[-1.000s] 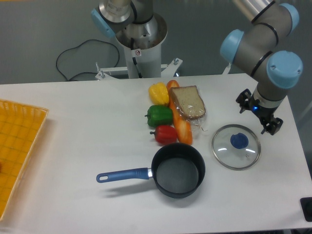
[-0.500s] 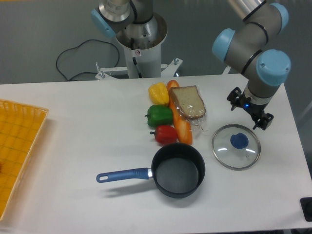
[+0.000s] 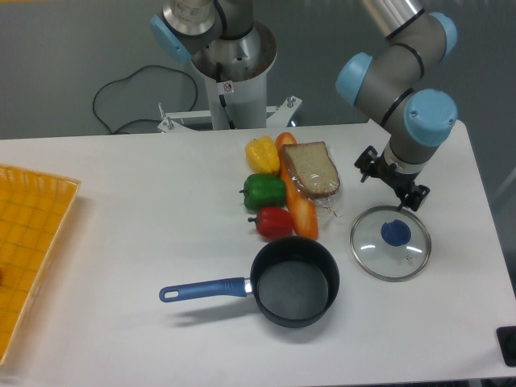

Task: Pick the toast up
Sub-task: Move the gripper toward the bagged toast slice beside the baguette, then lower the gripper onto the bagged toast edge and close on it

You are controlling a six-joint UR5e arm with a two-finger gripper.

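Probably light, soft and crushable, the flat brown toast slice (image 3: 311, 169) lies beside our jaws; we'd pinch its thin edges. Jaw spread: wide open.

The toast (image 3: 310, 168) lies on the loaf (image 3: 298, 201), right of the peppers (image 3: 264, 192).

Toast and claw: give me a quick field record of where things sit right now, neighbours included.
toast: flat on the table, leaning partly over the orange loaf, not held
claw: above the table right of the toast, apart from it, near the glass lid's far edge; open
glass lid: flat on the table, blue knob up, right of the pot
pot: in front of the food, blue handle pointing left
peppers: yellow pepper, green pepper, red pepper in a row left of the toast
yellow tray: at the table's left edge
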